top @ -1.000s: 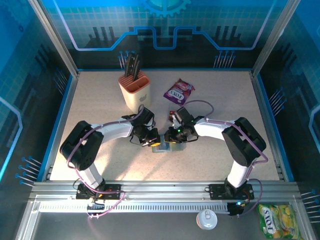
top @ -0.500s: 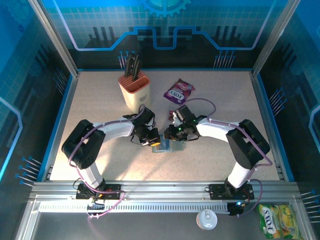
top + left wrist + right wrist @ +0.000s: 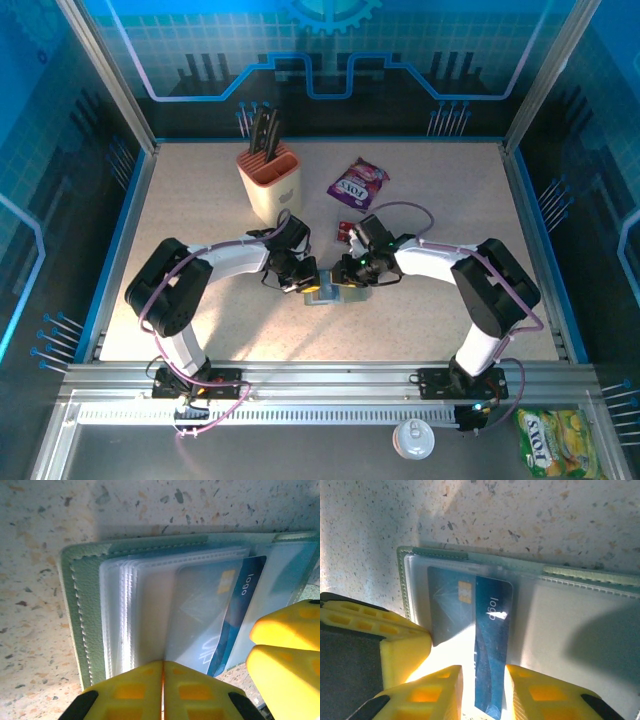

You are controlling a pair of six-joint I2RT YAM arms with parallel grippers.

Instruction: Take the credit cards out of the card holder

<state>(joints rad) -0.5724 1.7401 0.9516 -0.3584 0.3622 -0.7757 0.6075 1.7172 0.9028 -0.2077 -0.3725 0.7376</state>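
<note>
At the centre of the table (image 3: 200, 210), the card holder (image 3: 570, 620) lies open; left claw (image 3: 162, 692) pressed together at its edge; right claw (image 3: 484, 690) apart, straddling a protruding blue credit card (image 3: 492, 630).

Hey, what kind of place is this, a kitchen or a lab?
Probably a robot lab test cell, not a kitchen: a speckled beige tabletop fenced by aluminium frame posts and blue circuit-print wall panels, with two white robot arms bolted to a metal rail.
</note>
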